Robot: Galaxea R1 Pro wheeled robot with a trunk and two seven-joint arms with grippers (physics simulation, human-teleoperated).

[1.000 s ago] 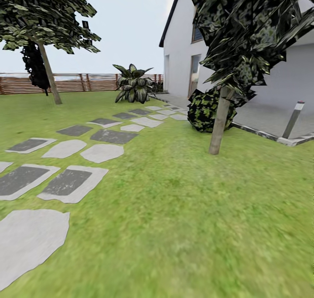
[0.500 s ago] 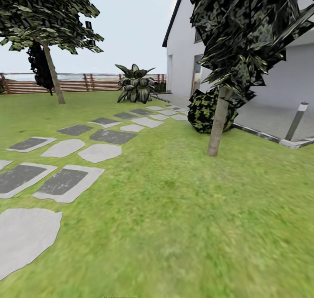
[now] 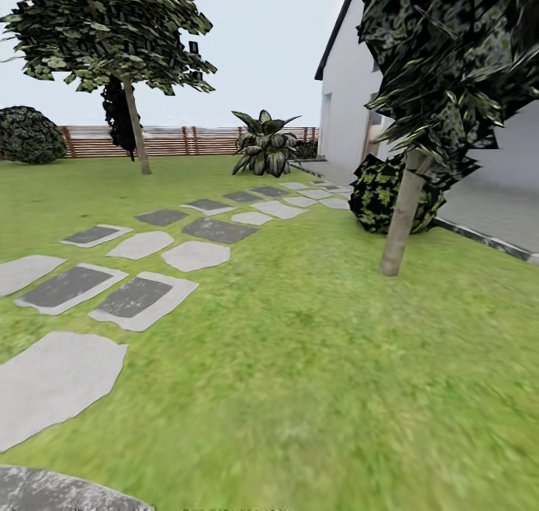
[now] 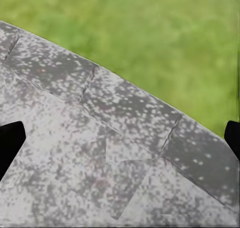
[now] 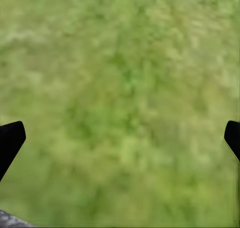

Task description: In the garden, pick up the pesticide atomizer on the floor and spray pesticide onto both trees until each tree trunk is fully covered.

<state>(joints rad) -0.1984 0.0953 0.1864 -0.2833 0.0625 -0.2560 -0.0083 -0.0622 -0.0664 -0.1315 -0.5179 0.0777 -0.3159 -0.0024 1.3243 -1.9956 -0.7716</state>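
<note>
The pesticide atomizer is out of view. In the head view, one tree rises at the right, its tan trunk [image 3: 400, 223] leaning slightly under dark foliage. A second tree stands far off at the left, with a thin trunk [image 3: 137, 129] in front of the fence. The floor is green grass [image 3: 314, 376]. My left gripper [image 4: 120, 140] is open above a speckled grey paving stone [image 4: 75, 153], its black fingertips [image 4: 10, 143] at the picture's sides. Over bare grass hangs my right gripper [image 5: 120, 140], open with nothing between its fingers.
Grey stepping stones [image 3: 142, 298] run from the near left toward the white house [image 3: 348, 107]. A dark shrub [image 3: 378, 193] sits behind the near trunk. A broad-leaved plant [image 3: 266, 144], a round bush [image 3: 28, 133] and a brown slat fence [image 3: 187, 141] line the back.
The whole head view has shifted: the camera turned left. The round bush has come in at the left, the post at the right has gone, and a stone edge shows at the bottom left.
</note>
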